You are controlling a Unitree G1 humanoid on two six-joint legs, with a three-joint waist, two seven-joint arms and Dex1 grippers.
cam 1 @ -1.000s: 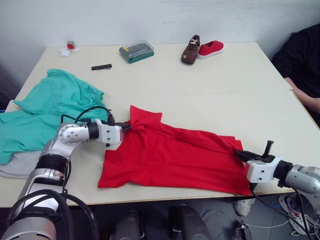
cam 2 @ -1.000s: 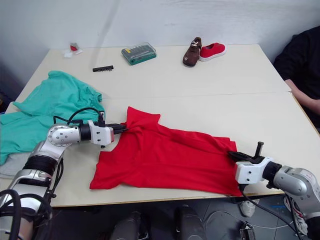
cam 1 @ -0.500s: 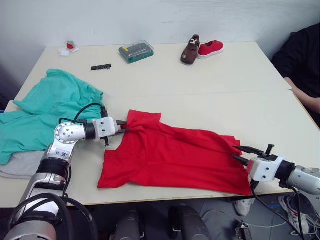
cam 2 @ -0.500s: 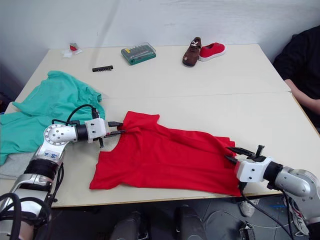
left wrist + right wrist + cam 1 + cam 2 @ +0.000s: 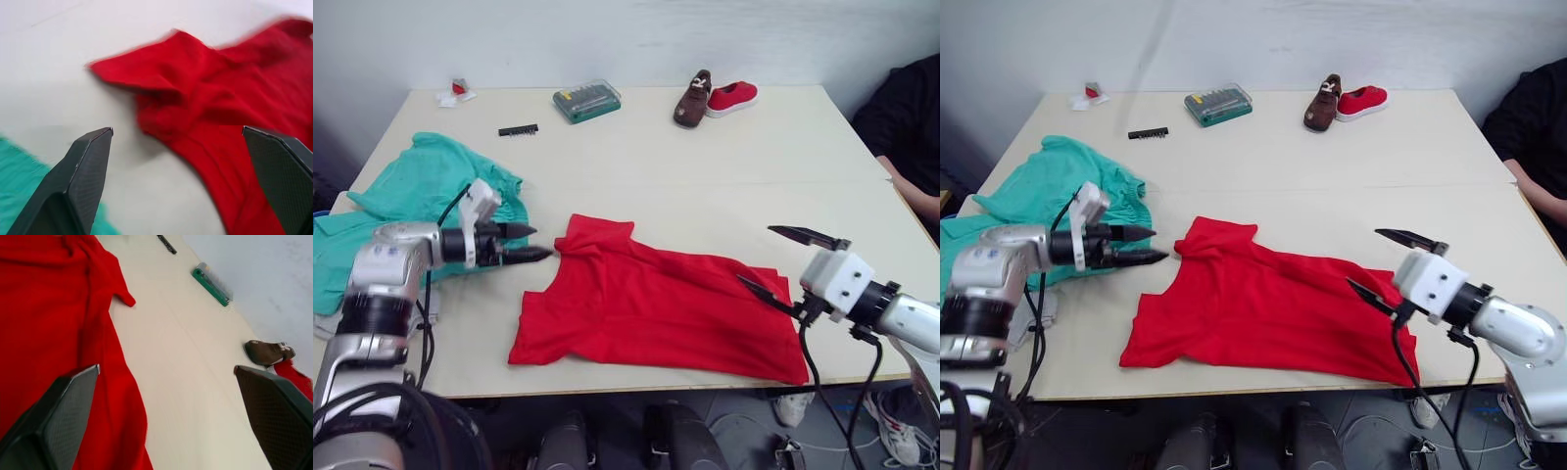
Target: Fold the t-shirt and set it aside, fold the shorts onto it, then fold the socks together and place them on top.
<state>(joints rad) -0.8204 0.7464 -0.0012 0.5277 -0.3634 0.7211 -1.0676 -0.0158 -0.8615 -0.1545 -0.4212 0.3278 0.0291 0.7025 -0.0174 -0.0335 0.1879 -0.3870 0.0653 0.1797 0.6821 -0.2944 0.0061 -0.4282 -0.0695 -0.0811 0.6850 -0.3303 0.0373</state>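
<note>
The red t-shirt (image 5: 646, 304) lies spread and rumpled on the near middle of the table, one sleeve (image 5: 146, 73) pointing left. My left gripper (image 5: 540, 242) is open just left of that sleeve, apart from the cloth. My right gripper (image 5: 754, 254) is wide open and raised over the shirt's right end, holding nothing. The teal shorts (image 5: 411, 191) lie bunched at the table's left edge, behind my left arm. A light grey sock (image 5: 327, 325) peeks out under the shorts by the left forearm.
At the back of the table (image 5: 636, 166) lie a green bit case (image 5: 586, 100), a black bit strip (image 5: 518, 129), a brown shoe (image 5: 691, 99) and a red shoe (image 5: 732, 96). A person in black (image 5: 911, 127) sits at the right edge.
Both grippers opened and let go of the t-shirt. The left one drew back to the left off the sleeve; the right one lifted off the shirt's right end.
</note>
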